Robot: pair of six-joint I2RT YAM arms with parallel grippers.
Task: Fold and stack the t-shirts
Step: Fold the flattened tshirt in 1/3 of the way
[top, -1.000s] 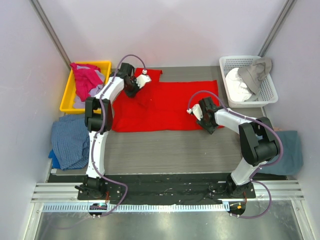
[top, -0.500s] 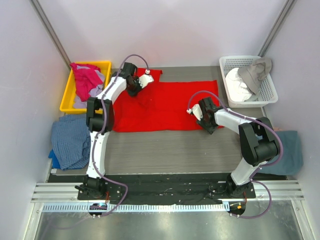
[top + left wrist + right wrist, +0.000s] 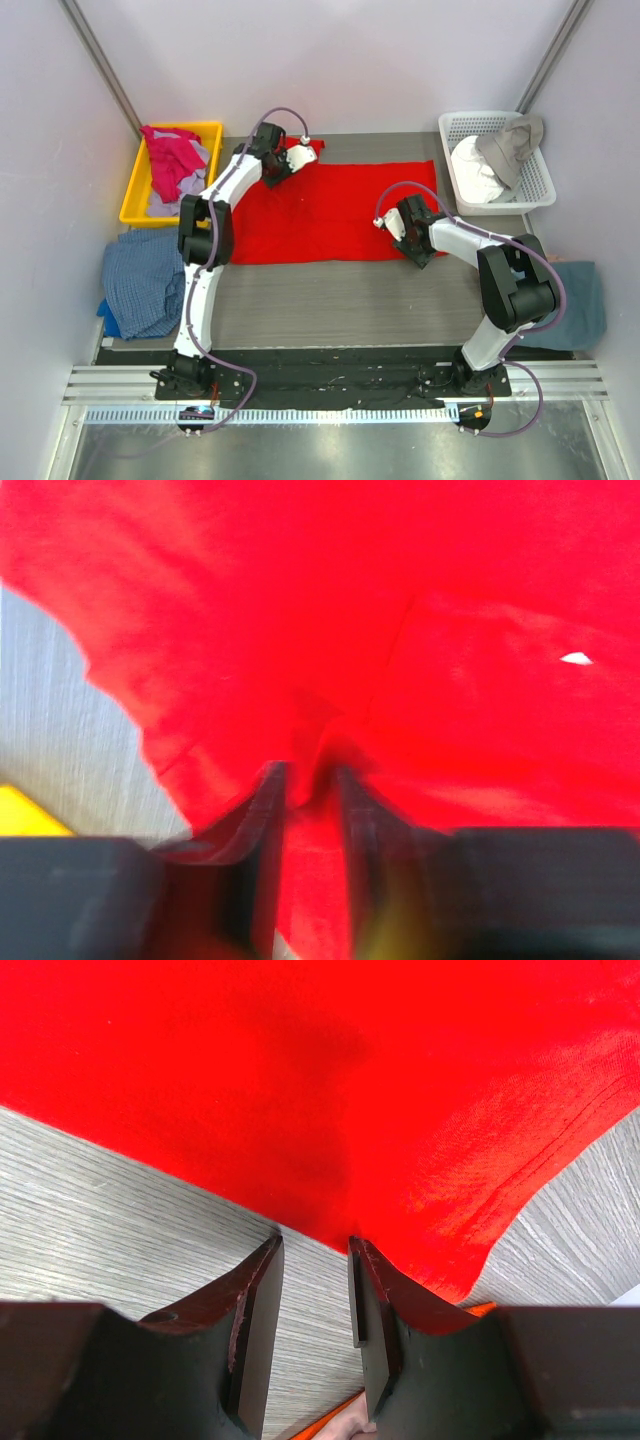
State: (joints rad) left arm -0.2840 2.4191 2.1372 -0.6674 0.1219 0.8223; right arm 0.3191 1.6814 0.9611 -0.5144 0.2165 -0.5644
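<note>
A bright red t-shirt [image 3: 330,210] lies spread flat across the middle of the table. My left gripper [image 3: 280,165] is down on its far left part, by the sleeve. The left wrist view is blurred. In it the jaws of my left gripper [image 3: 310,775] stand narrowly apart, with a ridge of the red t-shirt [image 3: 450,630] puckered between them. My right gripper [image 3: 418,250] is at the near right hem. In the right wrist view that gripper [image 3: 316,1245] stands open. Its tips are at the edge of the red t-shirt [image 3: 300,1060], with bare table between its fingers.
A yellow bin [image 3: 135,195] at the far left holds magenta-pink and pale lavender t-shirts. A white basket [image 3: 535,190] at the far right holds white and grey cloth. A blue cloth [image 3: 140,280] lies at the left edge, a teal one [image 3: 582,300] at the right.
My left gripper has moved up and to the right over the red t-shirt, toward the sleeve. The right arm has not moved.
</note>
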